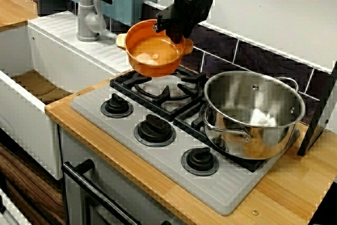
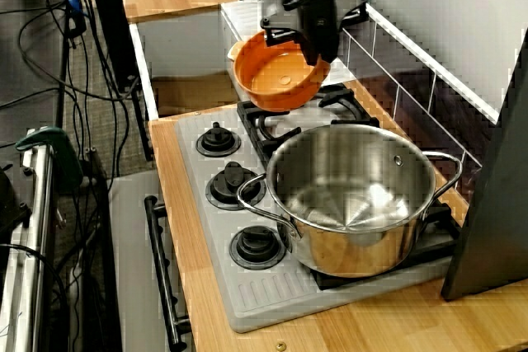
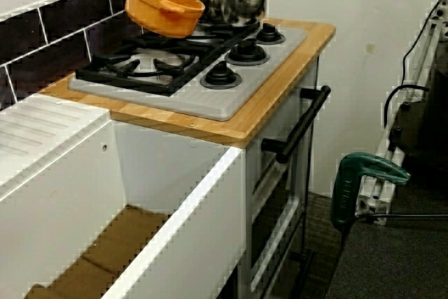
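Note:
An orange pot (image 1: 154,50) with small side handles hangs tilted in the air above the back left burner grate (image 1: 158,90). My black gripper (image 1: 176,29) is shut on its far rim. From the front end of the stove, the orange pot (image 2: 280,77) hangs under the gripper (image 2: 307,49), over the far burner. From the sink side, the orange pot (image 3: 163,9) floats above the grate (image 3: 140,68), and the gripper is mostly cut off at the top edge.
A large empty steel pot (image 1: 254,113) stands on the right burner. Three black knobs (image 1: 154,129) line the grey stove front. A grey faucet (image 1: 89,19) and a white sink (image 3: 140,194) lie left. A dark tiled wall (image 1: 253,56) runs behind.

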You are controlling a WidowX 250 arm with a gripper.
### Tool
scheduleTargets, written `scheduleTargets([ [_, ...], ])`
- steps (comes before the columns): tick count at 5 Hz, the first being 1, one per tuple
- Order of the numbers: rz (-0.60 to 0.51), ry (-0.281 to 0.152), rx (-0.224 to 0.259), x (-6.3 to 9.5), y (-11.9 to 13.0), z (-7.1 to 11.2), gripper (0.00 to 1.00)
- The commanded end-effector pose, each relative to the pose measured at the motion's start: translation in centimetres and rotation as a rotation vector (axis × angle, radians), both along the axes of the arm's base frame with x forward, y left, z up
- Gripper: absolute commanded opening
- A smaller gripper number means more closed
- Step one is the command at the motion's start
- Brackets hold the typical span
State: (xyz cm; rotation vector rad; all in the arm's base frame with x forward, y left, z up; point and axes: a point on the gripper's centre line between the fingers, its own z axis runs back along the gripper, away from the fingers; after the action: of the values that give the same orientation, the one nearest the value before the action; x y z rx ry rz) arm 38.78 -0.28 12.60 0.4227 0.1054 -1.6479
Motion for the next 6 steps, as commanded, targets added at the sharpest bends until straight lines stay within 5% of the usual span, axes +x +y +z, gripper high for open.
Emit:
scheduleTargets([
  [1,0.005,-0.020,-0.008,-0.05,-0.07,0.44,0.00],
  [3,0.023,-0.008,-0.019,0.06,-0.01,0.29,0.08],
  [4,0.029,-0.010,-0.020,0.03,-0.07,0.30,1.00],
  [6,0.035,-0.011,-0.042,-0.10,0.04,0.47,1.00],
])
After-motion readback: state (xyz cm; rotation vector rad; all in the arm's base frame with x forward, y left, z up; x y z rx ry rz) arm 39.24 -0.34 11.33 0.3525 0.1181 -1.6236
